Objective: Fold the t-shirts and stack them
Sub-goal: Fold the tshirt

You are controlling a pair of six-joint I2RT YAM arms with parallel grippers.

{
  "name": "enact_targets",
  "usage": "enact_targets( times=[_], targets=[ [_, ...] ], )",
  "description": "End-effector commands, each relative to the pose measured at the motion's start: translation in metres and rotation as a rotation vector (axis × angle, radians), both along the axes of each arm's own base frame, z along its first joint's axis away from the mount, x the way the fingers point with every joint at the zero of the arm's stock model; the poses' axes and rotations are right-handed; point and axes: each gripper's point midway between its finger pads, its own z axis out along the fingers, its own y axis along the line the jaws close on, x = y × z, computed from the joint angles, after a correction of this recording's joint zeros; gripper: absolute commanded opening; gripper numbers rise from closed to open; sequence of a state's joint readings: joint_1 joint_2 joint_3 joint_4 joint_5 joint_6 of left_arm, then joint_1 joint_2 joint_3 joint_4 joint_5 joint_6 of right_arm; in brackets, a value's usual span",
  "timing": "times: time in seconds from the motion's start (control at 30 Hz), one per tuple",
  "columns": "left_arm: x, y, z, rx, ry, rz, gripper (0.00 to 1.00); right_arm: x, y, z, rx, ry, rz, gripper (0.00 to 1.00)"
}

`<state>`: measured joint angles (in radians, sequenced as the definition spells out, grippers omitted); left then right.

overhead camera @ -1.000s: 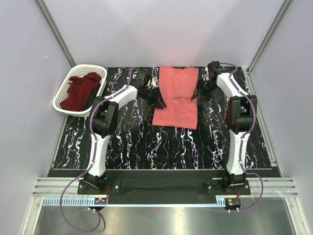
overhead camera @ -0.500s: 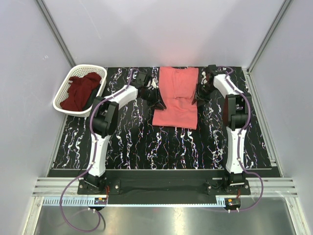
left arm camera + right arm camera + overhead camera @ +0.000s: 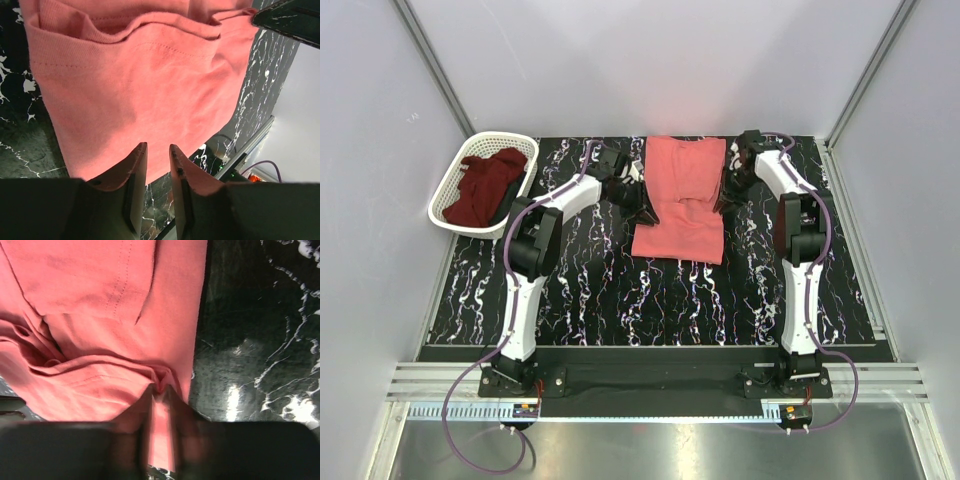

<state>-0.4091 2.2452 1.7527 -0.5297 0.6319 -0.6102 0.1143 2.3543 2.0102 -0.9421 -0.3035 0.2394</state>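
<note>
The salmon-pink t-shirt [image 3: 685, 195] lies spread at the back middle of the table, creased across its middle. At the shirt's left edge my left gripper [image 3: 645, 208] hovers with its jaws a narrow gap apart; the left wrist view shows the gripper [image 3: 157, 146] with table showing only low between its fingers and the pink cloth [image 3: 140, 85] between and just beyond the tips. At the right edge my right gripper [image 3: 722, 200] pinches a bunched fold; in the right wrist view the gripper [image 3: 160, 387] has pink cloth [image 3: 100, 300] between its fingers. The dark maroon t-shirt [image 3: 485, 185] lies crumpled in the basket.
The white lattice basket [image 3: 438, 207] sits at the table's back left corner, partly over the edge. The black marbled tabletop [image 3: 650, 300] runs toward the arm bases. Grey walls close in the back and both sides.
My right gripper has closed its jaws on the pink shirt's right edge, and its arm has drawn in slightly. The left gripper has narrowed a little and stayed in place.
</note>
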Motion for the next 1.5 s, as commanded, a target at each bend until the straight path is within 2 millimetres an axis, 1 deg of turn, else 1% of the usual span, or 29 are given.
enact_targets(
  times=[0.0,0.03,0.1,0.23,0.27,0.37,0.43,0.47,0.6,0.7,0.77,0.83,0.87,0.9,0.93,0.97,1.0,1.03,1.07,1.13,1.17,1.2,1.23,1.27,1.3,1.33,1.4,1.43,1.47],
  targets=[
    [0.000,0.006,0.002,0.011,-0.010,0.004,0.27,0.007,0.007,0.011,-0.001,-0.030,0.012,0.14],
    [-0.002,0.008,-0.001,0.027,0.004,0.013,0.26,0.009,0.005,0.011,-0.006,-0.032,0.009,0.08],
    [-0.001,0.015,-0.008,0.065,0.015,0.038,0.23,0.014,0.003,0.018,-0.018,-0.055,-0.002,0.00],
    [-0.002,0.022,-0.019,0.100,0.031,0.053,0.23,0.029,-0.004,0.037,-0.056,-0.126,-0.053,0.00],
    [-0.001,0.023,-0.020,0.106,0.029,0.055,0.23,0.032,-0.009,0.042,-0.082,-0.143,-0.070,0.00],
    [-0.002,0.026,-0.027,0.124,0.037,0.055,0.22,0.034,-0.015,0.043,-0.111,-0.145,-0.106,0.00],
    [-0.002,0.026,-0.029,0.124,0.038,0.055,0.22,0.032,-0.015,0.039,-0.113,-0.127,-0.116,0.00],
    [-0.001,0.027,-0.030,0.128,0.038,0.057,0.21,0.033,-0.016,0.033,-0.116,-0.114,-0.117,0.00],
    [0.005,0.028,-0.026,0.135,0.014,0.059,0.21,0.033,-0.015,0.022,-0.119,-0.097,-0.110,0.00],
    [0.011,0.030,-0.024,0.140,0.008,0.062,0.21,0.043,-0.014,0.018,-0.115,-0.135,-0.097,0.00],
    [0.014,0.032,-0.022,0.145,0.004,0.067,0.21,0.051,-0.018,0.013,-0.139,-0.149,-0.089,0.00],
    [0.018,0.032,-0.016,0.139,-0.013,0.071,0.21,0.056,-0.020,0.009,-0.149,-0.152,-0.087,0.01],
    [0.020,0.031,-0.013,0.132,-0.021,0.070,0.21,0.059,-0.022,0.003,-0.162,-0.147,-0.094,0.01],
    [0.024,0.029,-0.006,0.125,-0.042,0.069,0.21,0.057,-0.025,-0.001,-0.170,-0.132,-0.099,0.02],
    [0.028,0.028,0.002,0.117,-0.066,0.067,0.22,0.058,-0.028,-0.004,-0.181,-0.124,-0.111,0.15],
    [0.031,0.027,0.007,0.109,-0.084,0.068,0.27,0.057,-0.028,-0.009,-0.186,-0.112,-0.113,0.18],
    [0.035,0.024,0.014,0.091,-0.101,0.064,0.29,0.056,-0.029,-0.009,-0.192,-0.109,-0.117,0.21],
    [0.040,0.022,0.019,0.073,-0.118,0.071,0.31,0.057,-0.031,-0.007,-0.198,-0.114,-0.122,0.29],
    [0.041,0.018,0.023,0.044,-0.116,0.062,0.34,0.057,-0.031,-0.004,-0.200,-0.119,-0.125,0.33],
    [0.049,0.013,0.031,0.013,-0.129,0.060,0.35,0.057,-0.033,0.010,-0.207,-0.134,-0.128,0.34],
    [0.050,0.009,0.026,-0.002,-0.111,0.055,0.35,0.058,-0.034,0.018,-0.211,-0.147,-0.132,0.35],
    [0.051,0.007,0.026,-0.015,-0.110,0.052,0.35,0.054,-0.035,0.023,-0.219,-0.139,-0.134,0.36],
    [0.055,0.003,0.028,-0.036,-0.114,0.060,0.35,0.052,-0.036,0.036,-0.220,-0.156,-0.134,0.36],
    [0.054,0.001,0.024,-0.056,-0.094,0.055,0.35,0.049,-0.035,0.041,-0.215,-0.158,-0.127,0.37],
    [0.059,-0.003,0.025,-0.081,-0.110,0.056,0.35,0.047,-0.034,0.046,-0.208,-0.163,-0.127,0.38],
    [0.059,-0.005,0.025,-0.101,-0.099,0.062,0.35,0.040,-0.026,0.054,-0.166,-0.160,-0.112,0.39],
    [0.063,-0.010,0.021,-0.129,-0.094,0.062,0.36,0.033,-0.020,0.058,-0.136,-0.153,-0.100,0.39],
    [0.064,-0.013,0.022,-0.145,-0.078,0.066,0.38,0.023,-0.013,0.058,-0.099,-0.136,-0.083,0.39],
    [0.065,-0.014,0.014,-0.150,-0.059,0.070,0.40,0.023,-0.005,0.060,-0.074,-0.152,-0.073,0.39]
  ],
)
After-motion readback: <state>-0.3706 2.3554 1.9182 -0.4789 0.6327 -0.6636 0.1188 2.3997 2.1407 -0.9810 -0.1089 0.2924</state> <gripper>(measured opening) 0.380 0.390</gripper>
